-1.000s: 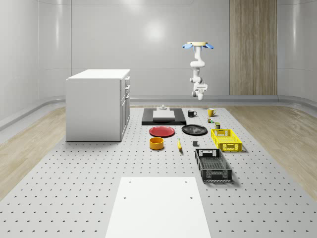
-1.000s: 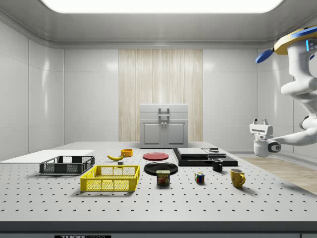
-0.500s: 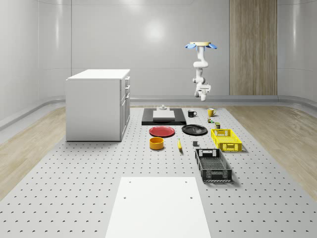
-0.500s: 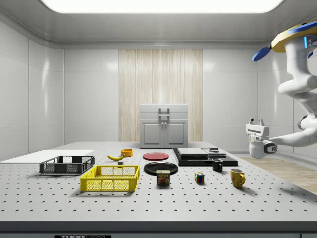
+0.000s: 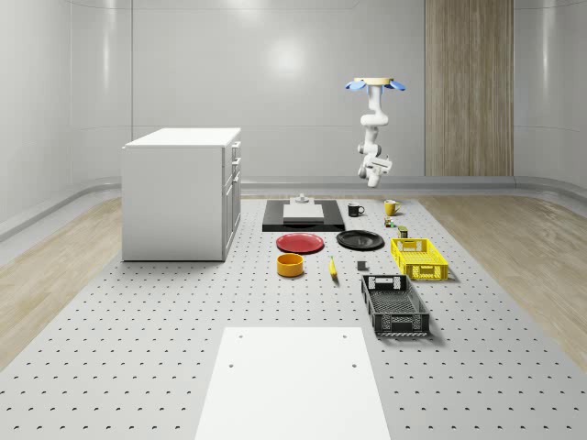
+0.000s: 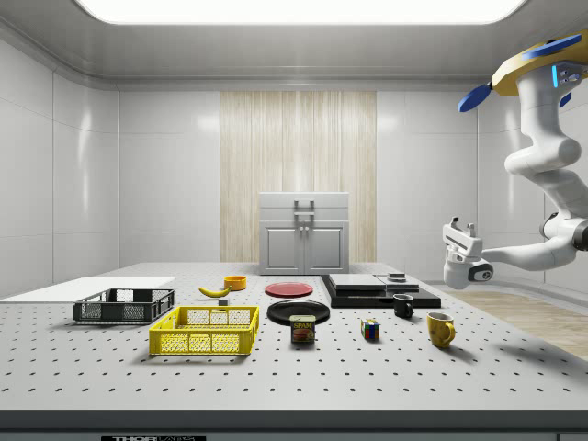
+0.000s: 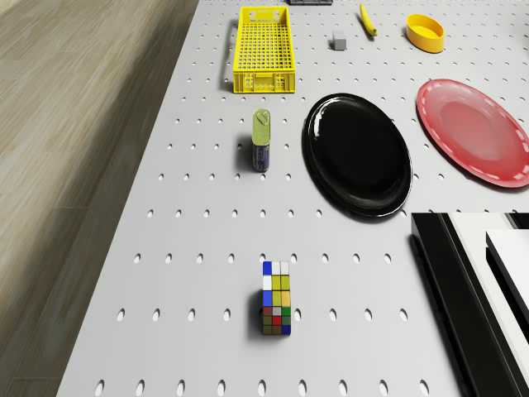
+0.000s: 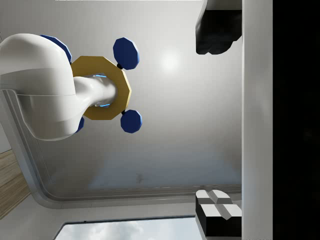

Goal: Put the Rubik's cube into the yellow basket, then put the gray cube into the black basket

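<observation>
Claw (image 6: 458, 230) of the airborne arm, fingers pointing upward and set apart with nothing between them; the wrist view looks up past the two fingertips (image 8: 217, 210) at the drone (image 8: 102, 92) overhead. The drone hovers high over the far end of the table (image 5: 138, 367), on the side view's right. Rubik's cube (image 6: 369, 330) stands on the table well below the claw, toward the side view's left, with the yellow mug (image 6: 440, 329) almost directly beneath the claw. Beyond the cube from the claw lie the Spam can (image 6: 302, 328) and then the yellow basket (image 6: 206, 330); the gray cube (image 7: 338, 40) and black basket (image 6: 124, 305) lie farther still.

Step in hand, as judged: approaching the Rubik's cube. The wrist should be turned fingers-down and squared to the cube's faces before descent. Open tabletop surrounds the cube; the mug, the black plate (image 7: 357, 153) and the table edge bound the descent.
</observation>
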### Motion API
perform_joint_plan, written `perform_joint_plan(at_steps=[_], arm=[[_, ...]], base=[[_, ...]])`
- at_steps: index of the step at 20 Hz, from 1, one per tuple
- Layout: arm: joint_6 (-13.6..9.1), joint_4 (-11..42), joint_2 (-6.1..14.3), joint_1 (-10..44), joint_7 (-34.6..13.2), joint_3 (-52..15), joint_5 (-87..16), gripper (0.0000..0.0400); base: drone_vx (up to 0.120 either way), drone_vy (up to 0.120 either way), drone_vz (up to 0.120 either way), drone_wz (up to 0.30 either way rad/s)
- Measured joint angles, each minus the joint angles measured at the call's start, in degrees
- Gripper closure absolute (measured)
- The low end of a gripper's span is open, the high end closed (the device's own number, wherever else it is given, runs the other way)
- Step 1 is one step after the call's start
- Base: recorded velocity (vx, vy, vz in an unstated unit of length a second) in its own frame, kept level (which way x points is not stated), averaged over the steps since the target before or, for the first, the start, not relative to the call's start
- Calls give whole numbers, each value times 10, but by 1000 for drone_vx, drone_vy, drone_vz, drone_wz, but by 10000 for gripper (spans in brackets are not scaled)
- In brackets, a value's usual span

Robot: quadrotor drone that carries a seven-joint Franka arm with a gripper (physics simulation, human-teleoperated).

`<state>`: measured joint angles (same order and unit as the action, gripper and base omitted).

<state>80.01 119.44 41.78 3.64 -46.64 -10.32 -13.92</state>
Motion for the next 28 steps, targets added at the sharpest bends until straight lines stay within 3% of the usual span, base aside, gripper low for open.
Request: perform_joint_plan(at_steps=[6,12,15,18,23,28], arm=[[11,72,17,51,-37,-150,-221,0],[12,275,62,165,-144,-364,-595,0],[-17,368,86,253,-221,-449,-764,0],[-58,421,109,345,-290,-510,-878,0],[-110,455,141,457,-365,-568,-967,0],[-130,463,166,515,-403,-596,-993,0]], base=[[120,0,-7,0],[120,0,-120,0],[120,0,-120,0],[120,0,-120,0],[120,0,-120,0],[120,0,-120,0]])
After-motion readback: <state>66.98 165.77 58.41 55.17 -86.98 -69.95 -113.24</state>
